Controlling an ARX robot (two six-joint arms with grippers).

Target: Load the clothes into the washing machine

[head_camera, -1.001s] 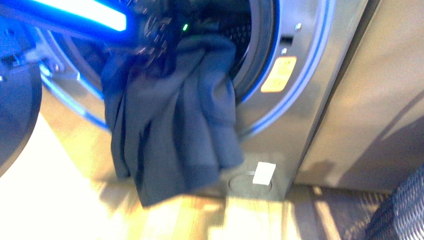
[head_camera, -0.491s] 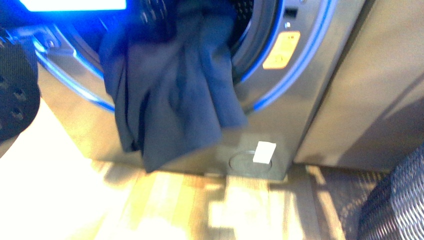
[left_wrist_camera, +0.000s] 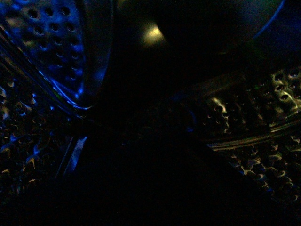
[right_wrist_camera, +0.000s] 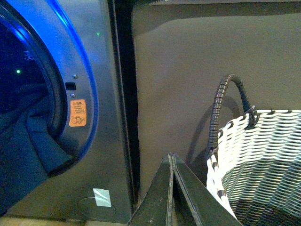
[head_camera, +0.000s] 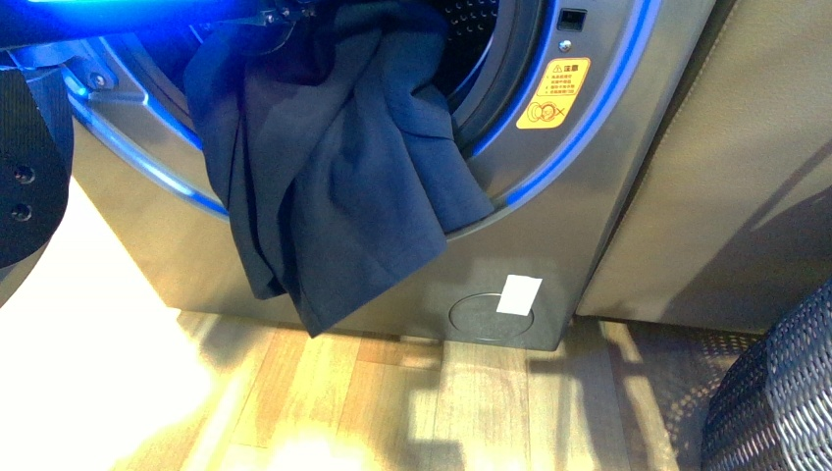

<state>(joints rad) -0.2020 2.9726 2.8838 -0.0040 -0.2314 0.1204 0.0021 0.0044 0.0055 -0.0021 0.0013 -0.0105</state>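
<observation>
— What's the setting?
— A wooden floor (head_camera: 392, 392) lit by sun patches, with a plain grey-brown cabinet (head_camera: 726, 177) to the right of the silver-grey washing machine (head_camera: 549, 245).

— Where are the clothes?
— The dark slate-blue garment (head_camera: 334, 167) hangs out of the porthole, draped over the gasket and down the front panel, its top inside the perforated drum (head_camera: 481, 20).

— And the grippers?
— The right gripper (right_wrist_camera: 172, 188) has its fingers pressed together, empty, beside a woven basket (right_wrist_camera: 263, 160). The left wrist view is nearly dark; I cannot tell that gripper's state.
</observation>
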